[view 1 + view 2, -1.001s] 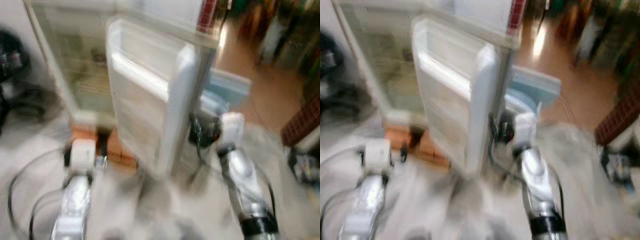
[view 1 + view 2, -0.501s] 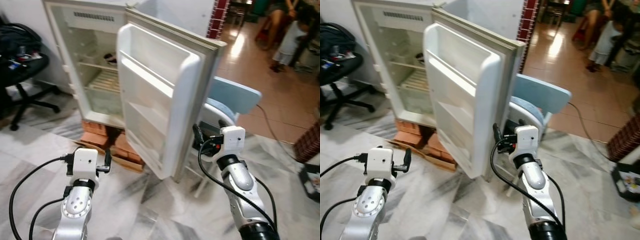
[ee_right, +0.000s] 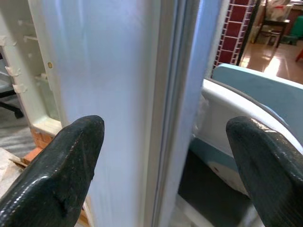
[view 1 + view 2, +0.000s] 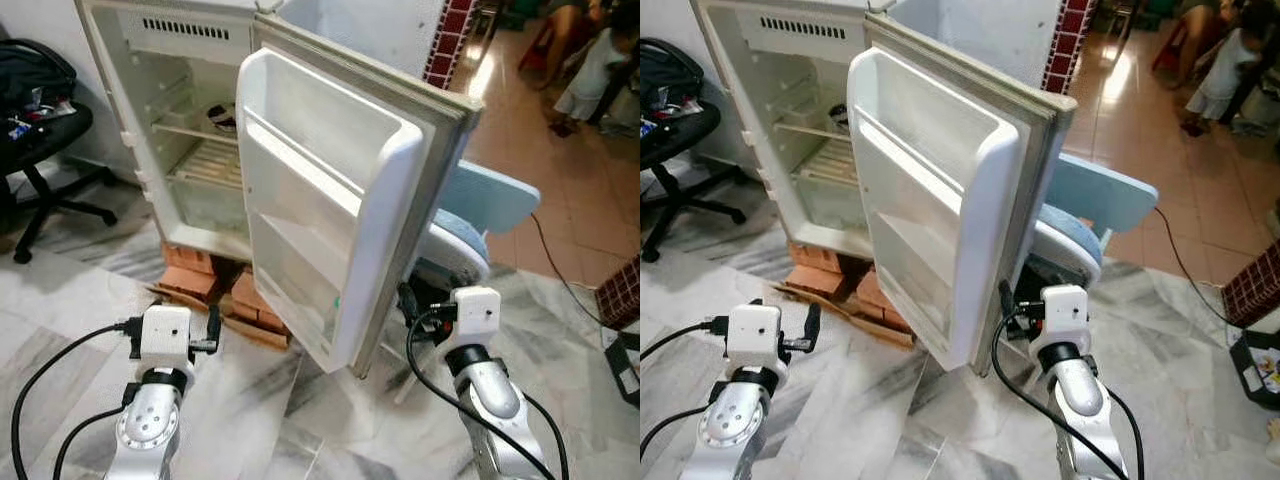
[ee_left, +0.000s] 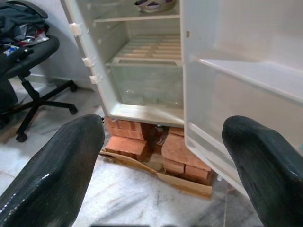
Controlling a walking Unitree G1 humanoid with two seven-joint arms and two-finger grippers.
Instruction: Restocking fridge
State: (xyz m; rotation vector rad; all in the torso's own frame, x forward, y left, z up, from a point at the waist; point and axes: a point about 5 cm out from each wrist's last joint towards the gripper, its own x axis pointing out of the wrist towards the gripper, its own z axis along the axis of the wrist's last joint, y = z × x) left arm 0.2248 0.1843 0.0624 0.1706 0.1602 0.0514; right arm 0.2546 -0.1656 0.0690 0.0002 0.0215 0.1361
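I see the fridge (image 4: 190,130) ahead on red bricks (image 4: 205,285), its door (image 4: 330,210) swung wide toward me. A blue chair (image 4: 480,215) sits behind the door. My right gripper (image 3: 161,142) straddles the door's edge, fingers spread; my left gripper (image 5: 161,156) hangs released, facing the bricks.

Item count, fridge area
One fridge (image 4: 190,130) with one open door (image 4: 330,200) is seen; two grippers are counted, left gripper (image 5: 161,156) and right gripper (image 3: 161,156); one office chair (image 4: 40,130), one blue chair (image 4: 480,210), two brick stacks (image 5: 156,146), two people (image 4: 590,60)
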